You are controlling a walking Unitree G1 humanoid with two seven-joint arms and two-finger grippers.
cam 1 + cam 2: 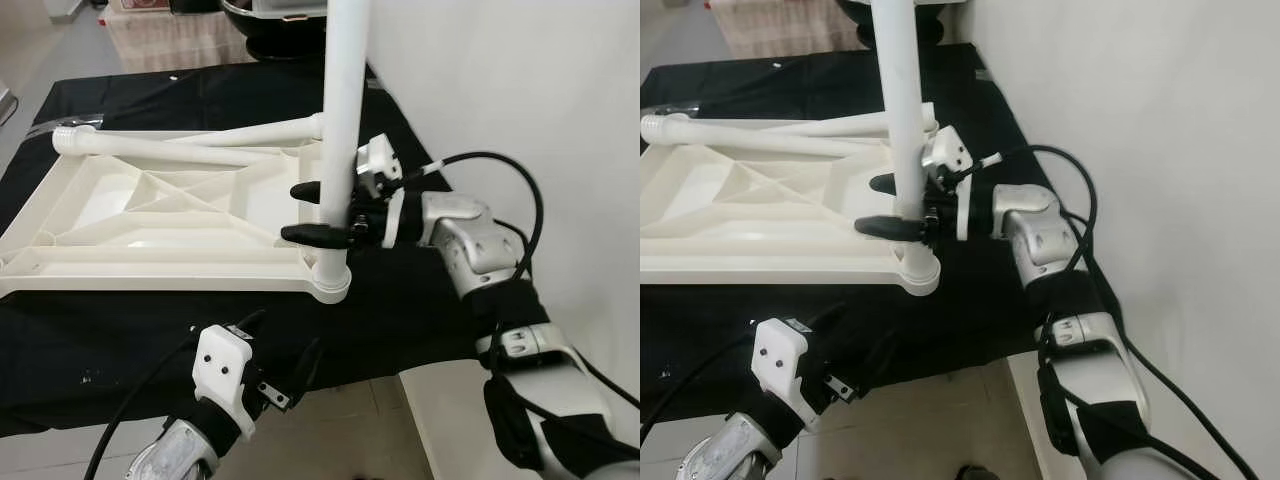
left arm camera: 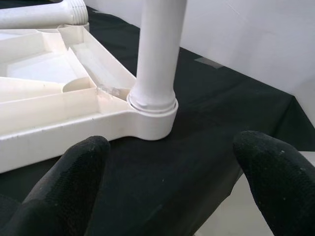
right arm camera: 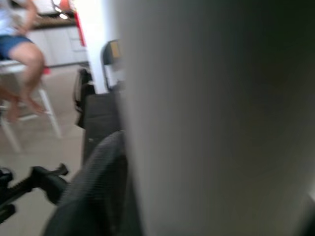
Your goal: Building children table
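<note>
A white plastic table top point(image 1: 150, 215) lies upside down on a black cloth point(image 1: 150, 330). One white leg point(image 1: 343, 100) stands upright in the corner socket point(image 1: 330, 282) nearest me on the right. My right gripper point(image 1: 292, 212) comes in from the right and is shut on this leg just above the socket, one black finger on each side. Two loose legs point(image 1: 170, 150) lie across the far side of the table top. My left gripper point(image 2: 174, 147) is low at the cloth's front edge, open and holding nothing, facing the socket point(image 2: 153, 115).
A white wall runs along the right, close behind my right arm point(image 1: 470, 240). The black cloth ends near me over a tiled floor point(image 1: 330, 430). A dark round object point(image 1: 280, 30) sits beyond the table. In the right wrist view a person point(image 3: 19, 54) sits on a white stool.
</note>
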